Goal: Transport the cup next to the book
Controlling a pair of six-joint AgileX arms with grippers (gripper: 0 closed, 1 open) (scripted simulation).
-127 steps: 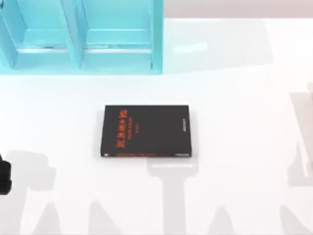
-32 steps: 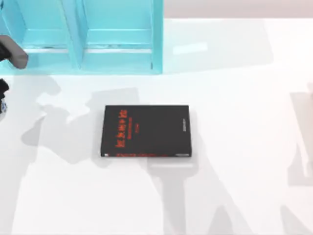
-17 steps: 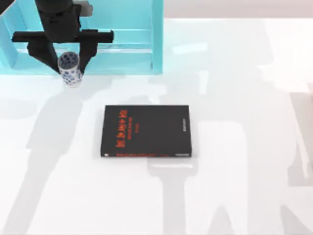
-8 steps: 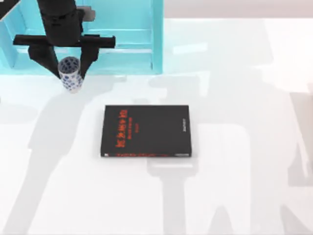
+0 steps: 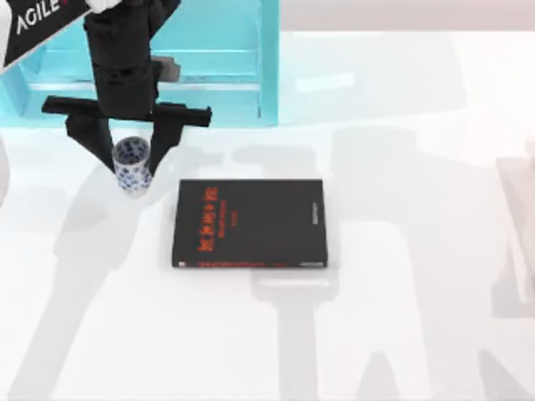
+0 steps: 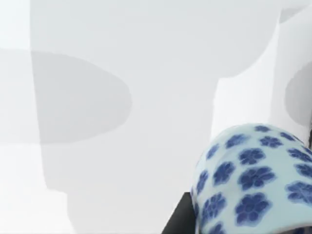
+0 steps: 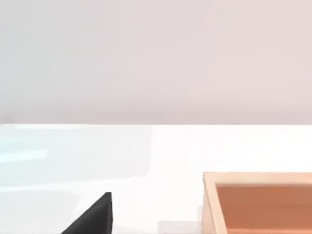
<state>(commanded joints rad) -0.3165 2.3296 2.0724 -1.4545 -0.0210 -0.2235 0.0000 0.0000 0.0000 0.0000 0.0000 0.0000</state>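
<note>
Bright, even and white throughout, with the table [image 5: 401,334] nearly washed out. Soft grey shadows of arm shapes spread across it in the top view, several overlapping, edges mildly blurred. A paler glossy patch right of the turquoise shelf [image 5: 267,75], like a faint reflection. Slightly soft overall, red lettering on the book [image 5: 249,223] smeared and unreadable. In the left wrist view, broad rounded grey shadows on white, the cup [image 6: 253,180] close and a little blurred. Right wrist view pale, pinkish above, low in contrast.
</note>
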